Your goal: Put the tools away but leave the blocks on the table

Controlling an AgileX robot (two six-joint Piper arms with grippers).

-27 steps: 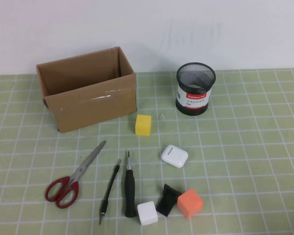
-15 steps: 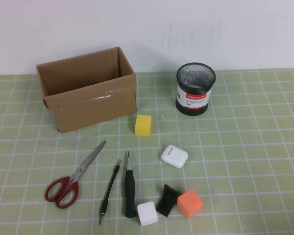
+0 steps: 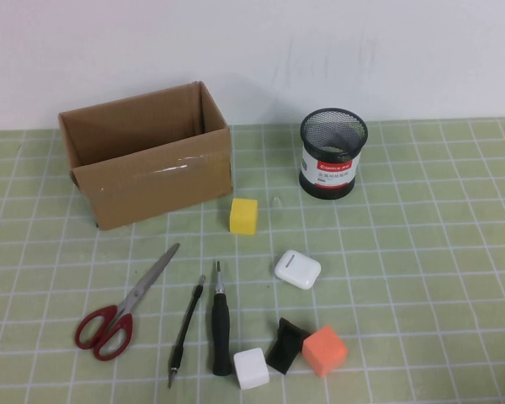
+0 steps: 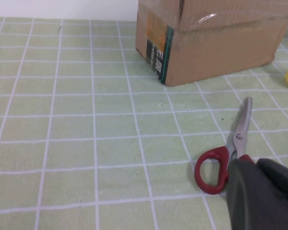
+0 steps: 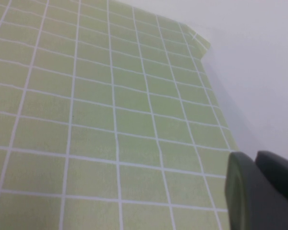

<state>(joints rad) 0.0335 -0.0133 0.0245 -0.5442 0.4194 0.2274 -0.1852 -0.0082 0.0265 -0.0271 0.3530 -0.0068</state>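
Red-handled scissors, a thin black pen-like tool and a black-handled screwdriver lie side by side on the green grid table, front left. A yellow cube sits mid-table. A white cube and an orange cube sit near the front. My left gripper is shut and empty, well above the table and back from the scissors. My right gripper is shut and empty over bare table near its edge. Neither gripper shows in the high view.
An open cardboard box stands at the back left, also in the left wrist view. A black mesh cup stands at the back centre. A white earbud case and a small black wedge lie among the cubes.
The whole high view has shifted slightly to the left. The objects keep their places relative to one another.
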